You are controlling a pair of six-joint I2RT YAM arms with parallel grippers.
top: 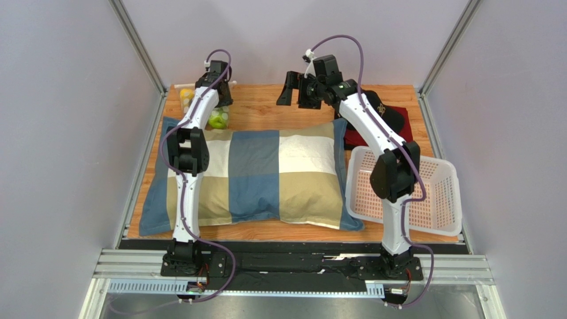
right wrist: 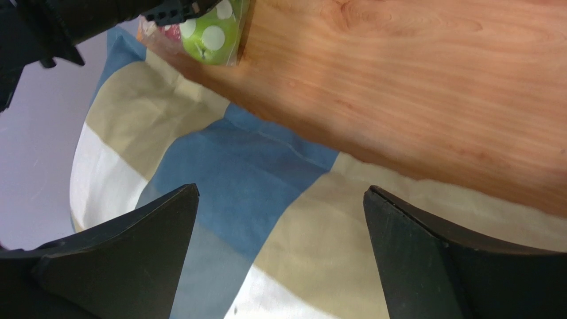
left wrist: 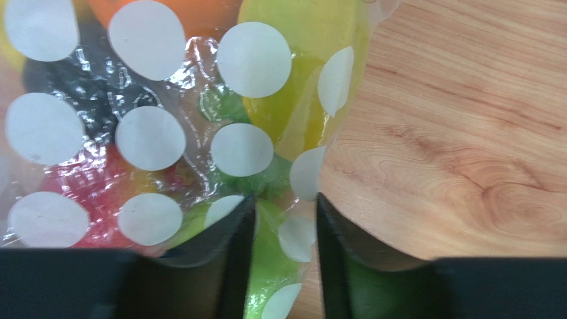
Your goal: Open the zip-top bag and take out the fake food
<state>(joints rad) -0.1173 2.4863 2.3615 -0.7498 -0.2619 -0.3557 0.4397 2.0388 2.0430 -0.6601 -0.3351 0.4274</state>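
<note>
The zip-top bag [top: 214,117], clear plastic with white oval dots, lies on the wooden table at the far left, just behind the pillow. The fake food shows through it: a yellow-green piece [left wrist: 301,46], a red one [left wrist: 100,189], an orange one at the top and a dark one. My left gripper [left wrist: 285,207] is down on the bag's right edge, with a fold of plastic over a green piece between its half-closed jaws. A sliver of wood shows beside the right finger. My right gripper [right wrist: 279,193] hangs wide open above the pillow's back edge, holding nothing. The bag [right wrist: 211,36] sits off to its upper left.
A blue, tan and white checked pillow [top: 266,176] covers most of the table. A white perforated basket [top: 354,189] stands at the right front. A dark cap on a red cloth [top: 392,123] lies behind it. Metal frame posts border the table.
</note>
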